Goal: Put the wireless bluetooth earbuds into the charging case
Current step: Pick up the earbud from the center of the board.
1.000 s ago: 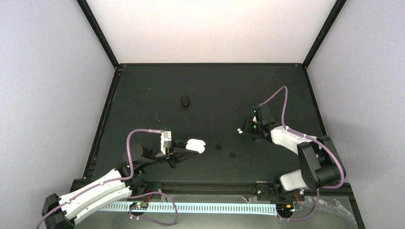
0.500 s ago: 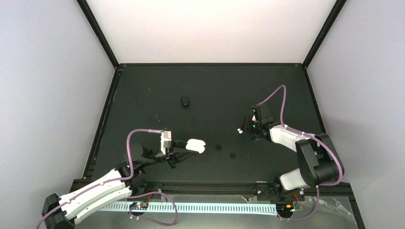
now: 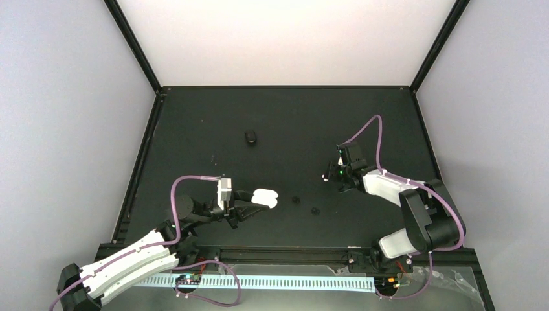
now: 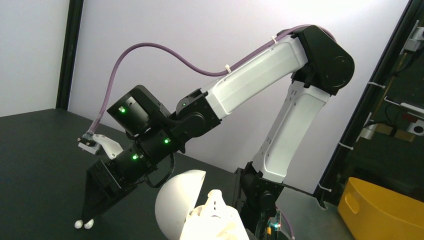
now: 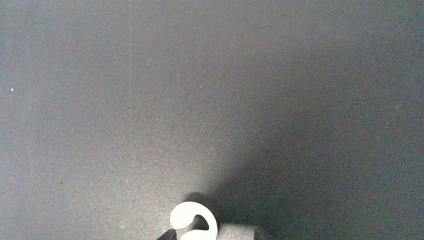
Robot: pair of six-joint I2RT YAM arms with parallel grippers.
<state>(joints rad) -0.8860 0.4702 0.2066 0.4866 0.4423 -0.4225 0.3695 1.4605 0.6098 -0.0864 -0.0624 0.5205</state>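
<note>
My left gripper (image 3: 254, 200) is shut on the open white charging case (image 3: 266, 197). In the left wrist view the case (image 4: 212, 225) fills the bottom, its lid (image 4: 175, 202) swung up. Two white earbuds (image 4: 83, 224) lie touching on the black table, right at the fingertips of my right gripper (image 3: 331, 175). The right wrist view shows those white buds (image 5: 192, 221) at its bottom edge, between the partly open jaws of the right gripper (image 5: 205, 235), with nothing lifted. Two black earbuds (image 3: 296, 200) (image 3: 315, 210) lie apart between the arms.
A small black case (image 3: 250, 137) sits at the back middle of the table (image 3: 194, 129). Black frame posts and pale walls ring the table. A yellow bin (image 4: 385, 210) stands beyond the table's right side.
My right gripper has crept left and slightly down onto the white buds while its jaws narrowed. The left arm and the case have stayed still.
</note>
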